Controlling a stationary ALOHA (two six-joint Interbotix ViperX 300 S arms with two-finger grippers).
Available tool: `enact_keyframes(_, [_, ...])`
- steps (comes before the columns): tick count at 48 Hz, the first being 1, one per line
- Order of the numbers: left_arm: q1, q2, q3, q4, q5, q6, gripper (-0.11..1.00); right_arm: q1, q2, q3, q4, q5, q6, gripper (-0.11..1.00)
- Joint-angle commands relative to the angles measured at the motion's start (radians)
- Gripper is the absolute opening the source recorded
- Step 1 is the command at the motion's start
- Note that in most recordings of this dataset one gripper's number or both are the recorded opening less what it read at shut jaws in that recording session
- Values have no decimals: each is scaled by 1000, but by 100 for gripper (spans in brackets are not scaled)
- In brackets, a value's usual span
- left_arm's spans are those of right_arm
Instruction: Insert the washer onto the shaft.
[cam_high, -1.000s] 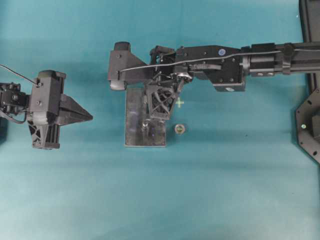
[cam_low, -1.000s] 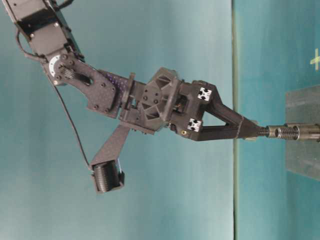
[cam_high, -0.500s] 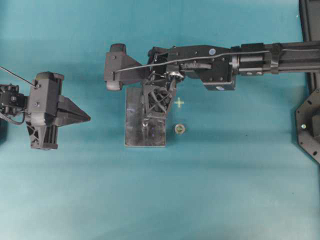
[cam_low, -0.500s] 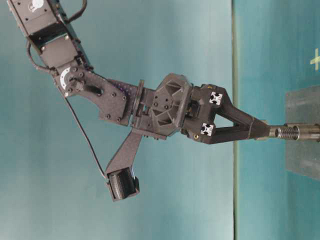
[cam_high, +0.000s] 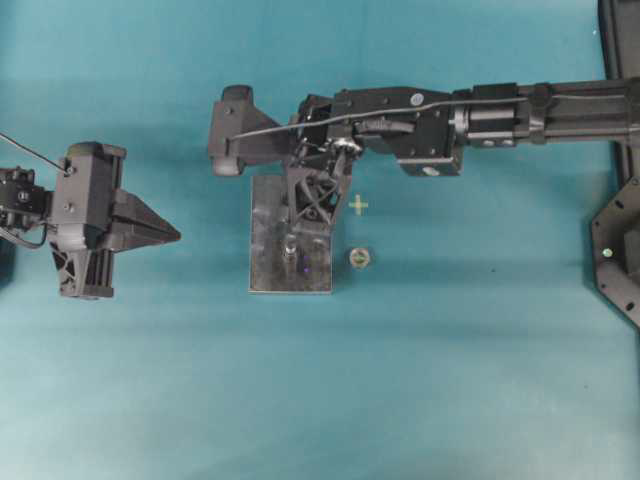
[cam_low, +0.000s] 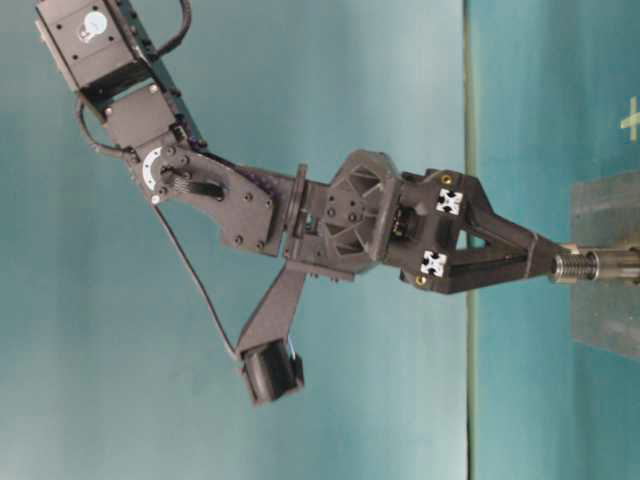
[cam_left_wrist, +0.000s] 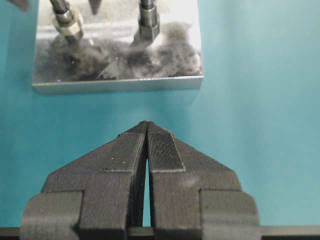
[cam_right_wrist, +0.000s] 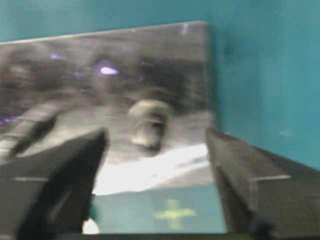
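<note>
Right pincer (cam_right_wrist: 155, 175) is over the metal base plate (cam_high: 268, 262), fingers spread wide either side of the shaft (cam_right_wrist: 148, 122), gripping nothing. Wrist view is blurred, so can't tell whether the washer sits on the shaft. A small round ring part (cam_high: 359, 257) lies on the teal surface (cam_high: 450, 380) just beside the plate's right edge, near a yellow cross mark (cam_high: 358, 205). Left pincer (cam_left_wrist: 146, 131) is well apart from the plate, fingers pressed together, empty. A second stud (cam_left_wrist: 149, 22) stands on the plate.
</note>
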Motion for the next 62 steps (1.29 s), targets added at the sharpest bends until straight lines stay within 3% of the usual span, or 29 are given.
enact_keyframes(1, [-2, -9, -11, 3, -9, -3, 0, 37, -20, -28, 9, -3, -8, 75])
enact_keyframes(7, [-2, -9, -11, 3, -9, -3, 0, 38, -20, -28, 8, -3, -5, 70])
enact_keyframes(23, [-2, -26, -12, 3, -6, -5, 0, -48, -31, -29, 2, -3, 0, 70])
enact_keyframes(35, [0, -32, -11, 3, -5, -5, 0, -35, -64, 8, 6, -2, 18, 69])
enact_keyframes(50, [0, -32, -9, 3, -5, -5, 0, 21, -201, 186, 11, -20, 124, 70])
enact_keyframes(62, [0, -32, -9, 3, -5, -9, 0, 106, -268, 339, 11, -140, 212, 73])
